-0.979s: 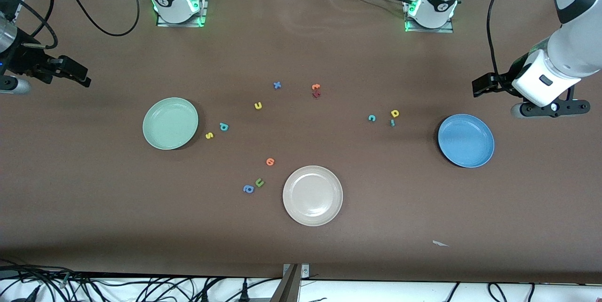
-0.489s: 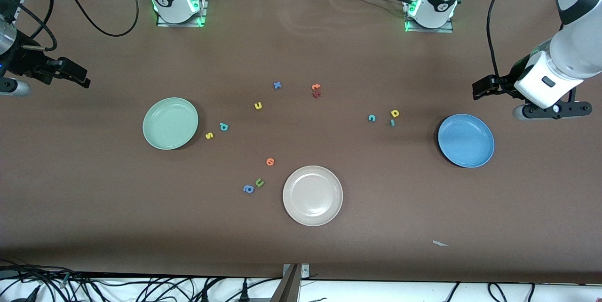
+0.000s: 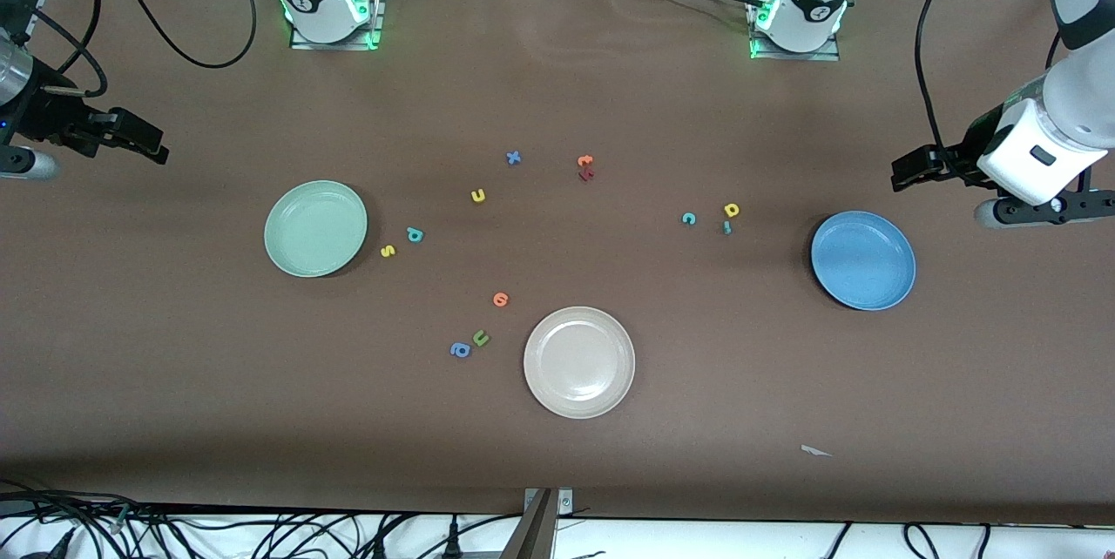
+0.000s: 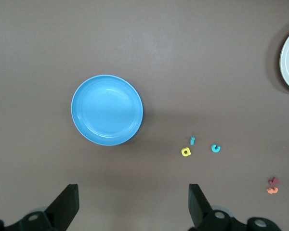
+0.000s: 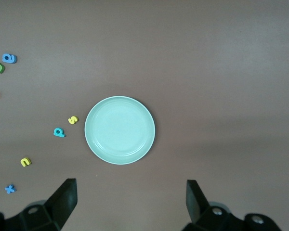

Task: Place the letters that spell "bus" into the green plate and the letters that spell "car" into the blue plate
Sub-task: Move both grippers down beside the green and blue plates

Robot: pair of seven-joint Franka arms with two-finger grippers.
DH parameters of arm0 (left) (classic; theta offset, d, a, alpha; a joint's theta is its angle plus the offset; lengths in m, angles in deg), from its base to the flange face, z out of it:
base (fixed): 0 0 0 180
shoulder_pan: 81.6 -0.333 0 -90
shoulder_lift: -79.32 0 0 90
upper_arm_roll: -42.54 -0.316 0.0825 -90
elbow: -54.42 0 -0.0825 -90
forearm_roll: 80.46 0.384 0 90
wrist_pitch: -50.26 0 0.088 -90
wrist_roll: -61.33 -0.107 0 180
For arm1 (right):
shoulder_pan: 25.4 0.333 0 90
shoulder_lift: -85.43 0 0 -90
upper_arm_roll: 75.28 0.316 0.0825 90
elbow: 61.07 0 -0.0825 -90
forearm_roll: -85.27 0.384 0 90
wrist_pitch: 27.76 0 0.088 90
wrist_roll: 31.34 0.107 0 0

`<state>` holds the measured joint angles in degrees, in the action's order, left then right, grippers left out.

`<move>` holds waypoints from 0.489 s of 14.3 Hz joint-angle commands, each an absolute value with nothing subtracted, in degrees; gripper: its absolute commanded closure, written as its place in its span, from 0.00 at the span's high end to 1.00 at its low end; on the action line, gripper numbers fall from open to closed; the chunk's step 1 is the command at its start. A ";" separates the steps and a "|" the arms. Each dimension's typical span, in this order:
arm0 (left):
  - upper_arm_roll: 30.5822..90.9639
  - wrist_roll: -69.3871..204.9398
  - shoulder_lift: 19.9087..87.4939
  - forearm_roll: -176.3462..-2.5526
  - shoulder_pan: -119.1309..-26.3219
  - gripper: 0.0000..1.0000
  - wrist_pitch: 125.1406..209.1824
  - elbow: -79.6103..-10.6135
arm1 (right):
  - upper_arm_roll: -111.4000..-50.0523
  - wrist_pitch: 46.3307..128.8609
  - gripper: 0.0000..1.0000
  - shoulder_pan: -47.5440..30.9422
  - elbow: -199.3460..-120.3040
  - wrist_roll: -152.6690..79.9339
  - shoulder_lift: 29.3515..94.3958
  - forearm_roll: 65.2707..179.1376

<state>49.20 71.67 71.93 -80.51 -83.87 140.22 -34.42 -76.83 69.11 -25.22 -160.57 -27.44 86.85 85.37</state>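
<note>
Hovering wide open and empty, left end effector [image 3: 906,169] is sitting over worktop [image 3: 557,454] edge near blue plate [image 3: 862,260], right end effector [image 3: 148,144] near green plate [image 3: 315,228], each pre-positioned by its plate. All 6 letters are lying outside: teal b [image 3: 415,234], yellow s [image 3: 388,251], yellow u [image 3: 477,195] beside green; teal c [image 3: 688,218], yellow a [image 3: 731,210], teal r [image 3: 726,227] beside blue.

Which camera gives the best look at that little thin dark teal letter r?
The left wrist view: the thin teal r shows clearly beside the yellow letter. The front view shows the r as a speck; the right wrist view misses it.
</note>
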 commanded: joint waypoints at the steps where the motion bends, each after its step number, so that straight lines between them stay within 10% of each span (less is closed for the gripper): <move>1: 49.13 70.38 72.12 -81.60 -84.06 1.00 141.93 -34.61 | -76.60 67.86 1.00 -25.14 -158.63 -27.29 86.30 85.71; 7: 49.13 70.38 72.12 -81.60 -84.06 1.00 141.93 -34.70 | -76.24 67.78 1.00 -24.96 -158.27 -27.20 86.30 85.71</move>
<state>49.23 71.64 71.93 -80.51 -83.87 141.36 -34.42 -76.27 69.06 -25.03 -159.88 -27.44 86.85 85.37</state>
